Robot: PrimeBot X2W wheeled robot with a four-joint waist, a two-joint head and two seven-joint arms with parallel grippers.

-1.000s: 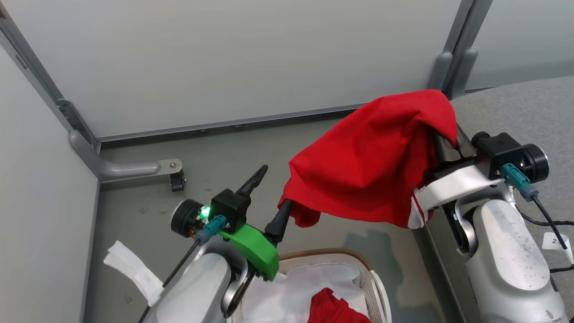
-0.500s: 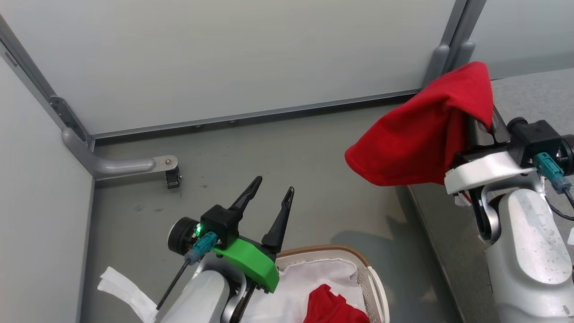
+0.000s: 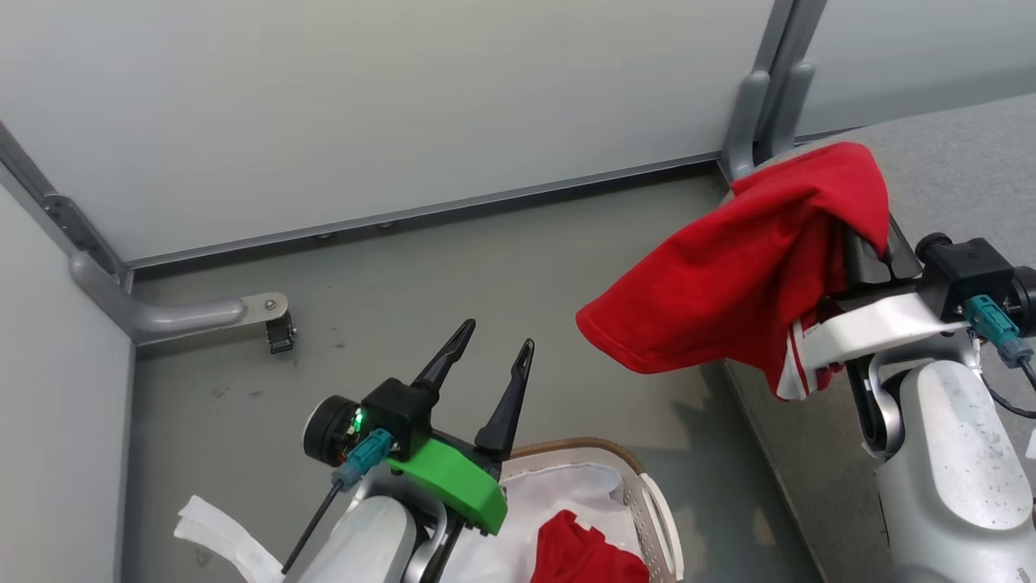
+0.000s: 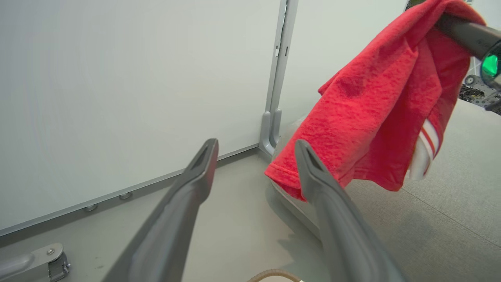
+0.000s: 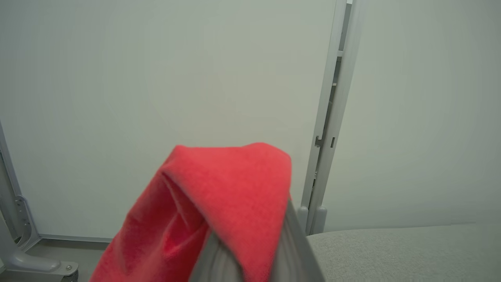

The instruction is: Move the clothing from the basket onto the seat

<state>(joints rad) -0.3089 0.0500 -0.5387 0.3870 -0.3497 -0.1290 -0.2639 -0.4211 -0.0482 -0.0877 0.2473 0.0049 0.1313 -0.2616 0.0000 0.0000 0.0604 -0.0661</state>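
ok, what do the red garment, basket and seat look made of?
The red garment looks like soft matte knit, probably cotton jersey: it drapes in folds, with a stitched hem and white striped trim. The basket looks like smooth white plastic, perforated, with a brown woven-looking rim and a white cloth lining. The seat is light grey woven upholstery with a fine matte texture.

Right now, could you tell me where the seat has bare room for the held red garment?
The seat is bare from its front edge, beneath the hanging clothing, back to the wall panels. The floor between wall and basket is free. The basket is crowded.
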